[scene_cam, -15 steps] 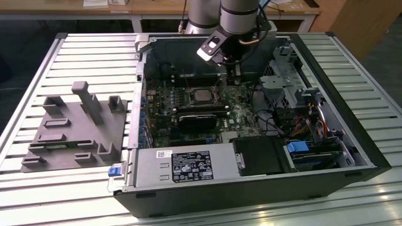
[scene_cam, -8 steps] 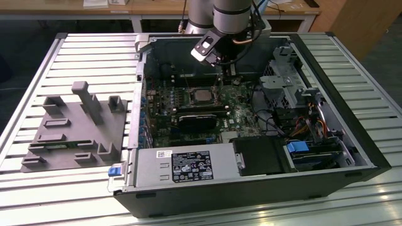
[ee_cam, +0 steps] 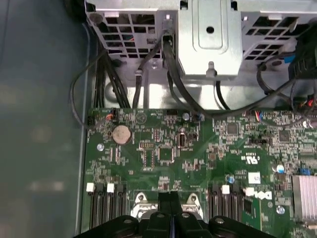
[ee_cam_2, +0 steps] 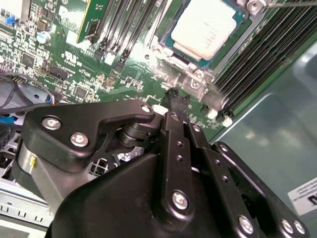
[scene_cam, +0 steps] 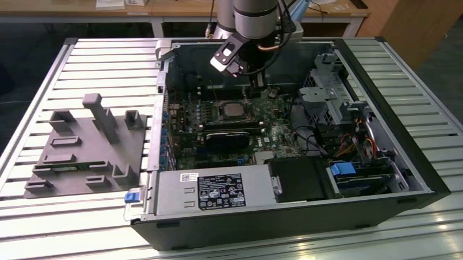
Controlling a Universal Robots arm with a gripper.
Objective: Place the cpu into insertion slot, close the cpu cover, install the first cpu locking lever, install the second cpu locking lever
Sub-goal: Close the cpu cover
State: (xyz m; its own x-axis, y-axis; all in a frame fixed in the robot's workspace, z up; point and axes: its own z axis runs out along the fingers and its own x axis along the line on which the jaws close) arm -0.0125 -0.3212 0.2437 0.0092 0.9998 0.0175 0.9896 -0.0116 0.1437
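While the cpu [ee_cam_2: 204, 27] lies seated, the hand [ee_cam_2: 177, 101], pressed together, hovers beside the insertion slot [ee_cam_2: 174, 63].

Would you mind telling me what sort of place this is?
Probably a robotics lab or test workshop: an open computer case lies on a slatted metal table, a grey fixture block beside it, wooden workbenches behind.

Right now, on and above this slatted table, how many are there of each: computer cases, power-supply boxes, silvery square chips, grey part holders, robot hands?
computer case: 1
power-supply box: 1
chip: 1
grey holder: 1
hand: 1
Total: 5
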